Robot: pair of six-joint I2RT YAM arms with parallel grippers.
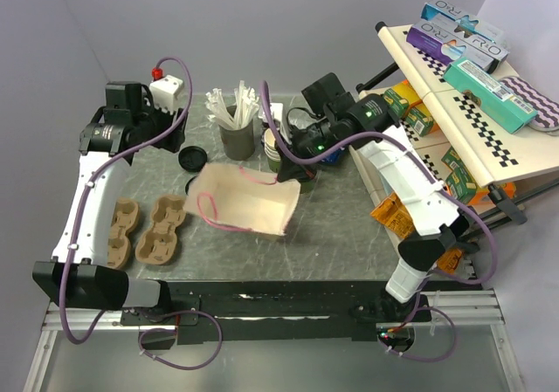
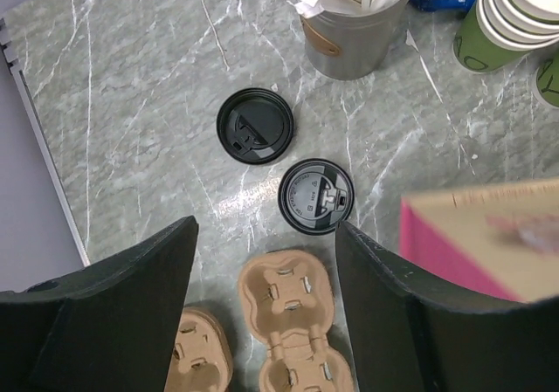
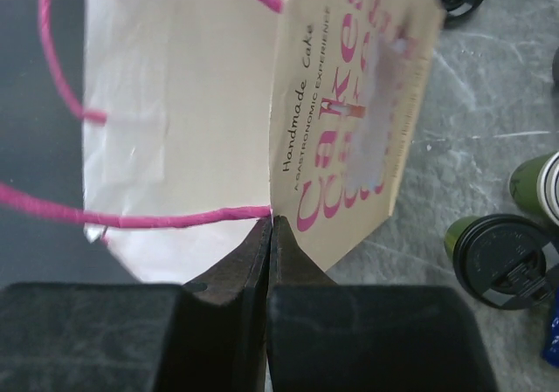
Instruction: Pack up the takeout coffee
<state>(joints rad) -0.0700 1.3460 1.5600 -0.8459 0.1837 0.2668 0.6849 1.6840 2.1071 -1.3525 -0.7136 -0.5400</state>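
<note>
On your grey marbled table, two pulp cup carriers lie near left, a loose black lid just beyond them, and a paper bag at the middle. Farther back stand a tin of stirrers, a stack of paper cups and, beside it, the takeout coffee.

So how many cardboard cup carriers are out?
2: one carrier beside the left arm, the other carrier right of it, near the paper bag. Nested extras could be hidden.
</note>
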